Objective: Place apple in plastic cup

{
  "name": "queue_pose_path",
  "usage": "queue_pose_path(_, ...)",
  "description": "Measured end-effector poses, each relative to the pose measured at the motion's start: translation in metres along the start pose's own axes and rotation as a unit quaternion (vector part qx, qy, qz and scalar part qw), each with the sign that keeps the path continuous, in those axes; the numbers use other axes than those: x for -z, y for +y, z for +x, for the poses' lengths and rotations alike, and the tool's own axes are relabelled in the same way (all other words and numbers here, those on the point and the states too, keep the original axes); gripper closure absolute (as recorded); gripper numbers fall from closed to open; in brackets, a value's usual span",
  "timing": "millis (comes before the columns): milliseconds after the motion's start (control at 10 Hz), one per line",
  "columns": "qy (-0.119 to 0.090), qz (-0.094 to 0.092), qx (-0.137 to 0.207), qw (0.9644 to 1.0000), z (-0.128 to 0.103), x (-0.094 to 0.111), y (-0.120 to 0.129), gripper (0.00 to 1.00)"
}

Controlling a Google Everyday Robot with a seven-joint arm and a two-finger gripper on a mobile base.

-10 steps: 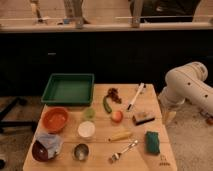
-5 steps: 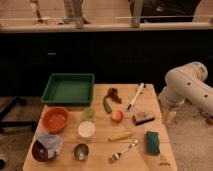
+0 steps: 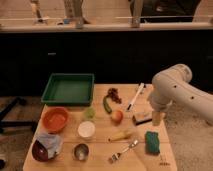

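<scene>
Currently the apple (image 3: pixel 116 116) sits on the wooden desk (image 3: pixel 102 163), near the middle, free and not held by anything. The plastic cup (image 3: pixel 89 113), pale green and translucent, stands upright to the apple's left with a clear gap between the two, and it looks empty from this angle. Just in front of that cup is a wider white cup (image 3: pixel 86 129), and nearer still a shiny metal cup (image 3: pixel 81 151). A green tray (image 3: pixel 68 88) fills the far left corner, with an orange bowl (image 3: pixel 55 119) in front of it and a dark bowl (image 3: pixel 39 151) holding a crumpled blue-and-white wrapper (image 3: pixel 50 142) at the near left corner. Behind the apple lie a curved green vegetable (image 3: pixel 107 104) and a dark-red cluster (image 3: pixel 114 94); a white pen (image 3: pixel 135 96) lies slanted further right. A long yellow piece (image 3: pixel 121 135) lies just in front of the apple, a fork (image 3: pixel 122 151) nearer, and a green sponge (image 3: pixel 152 141) off to the right. The white arm (image 3: pixel 172 85) bends down at the desk's right edge, and its tool (image 3: pixel 158 118) hangs well above the desk, well apart from the cup and to the right of the apple. Whether the tool is wide or narrow I cannot tell; it holds nothing that can be made out.
</scene>
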Motion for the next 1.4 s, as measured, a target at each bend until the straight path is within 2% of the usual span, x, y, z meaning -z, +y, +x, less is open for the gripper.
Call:
queue_pose_path(200,-0.002,-0.003,0.024,0.9997,-0.027,-0.005,-0.001,0.20)
queue_pose_path(400,-0.008,-0.003,0.026,0.9996,-0.048,-0.013,-0.004,0.20)
queue_pose_path(600,-0.014,-0.006,0.012,0.9998,-0.056,-0.023,-0.005,0.20)
queue_pose_path(800,-0.018,-0.006,0.008,0.9998,-0.074,-0.030,-0.010,0.20)
queue_pose_path(1100,-0.020,-0.003,-0.025,0.9995,-0.090,-0.041,-0.017,0.20)
queue_pose_path(1400,-0.019,-0.003,-0.027,0.9994,-0.089,-0.041,-0.018,0.20)
